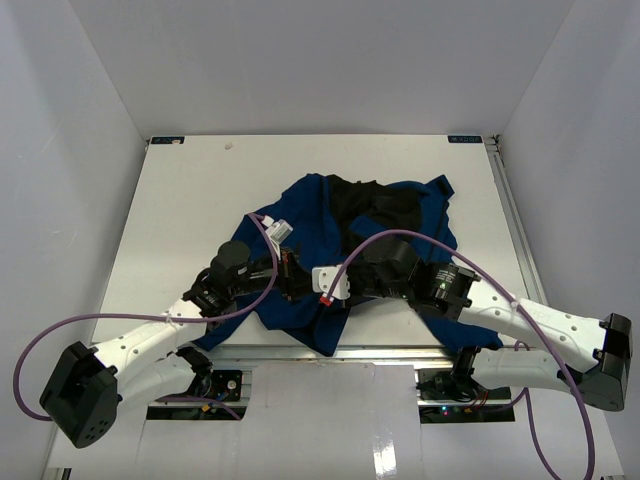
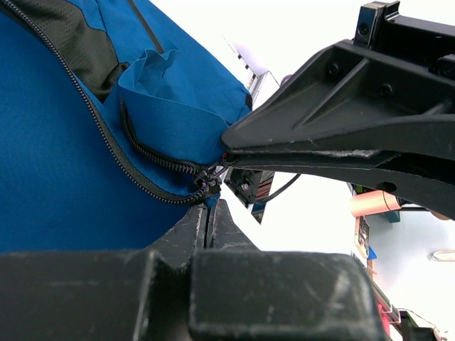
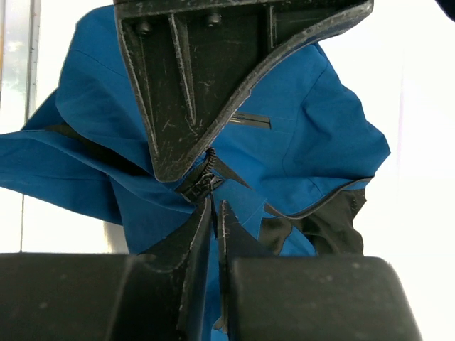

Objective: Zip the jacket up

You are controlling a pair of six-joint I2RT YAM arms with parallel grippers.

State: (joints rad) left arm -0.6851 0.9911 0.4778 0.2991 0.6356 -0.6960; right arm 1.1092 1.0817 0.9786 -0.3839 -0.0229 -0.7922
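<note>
Seen from above, a royal-blue jacket lies crumpled on a white tabletop, near the front edge and a little right of centre. Its black lining shows at the far side. Two white-and-black robot arms reach in from the bottom corners and meet over the jacket's near edge, each trailing a purple cable.

In the left wrist view, the left pincer has its two black fingers pressed together. The lower end of the zipper sits right at their tips and looks caught there. From that spot two rows of black zipper teeth run up and to the left, along a fold of blue cloth. The other arm's fingers enter from the right, and their points touch the same fold.

In the right wrist view, the right pincer is all but closed, with only a thin slit between its fingers. Its tips sit just below a small black zipper part. Whether they grip any cloth or metal cannot be told. The left arm's fingers come down from above to the same spot, with blue fabric spreading out behind them.
</note>
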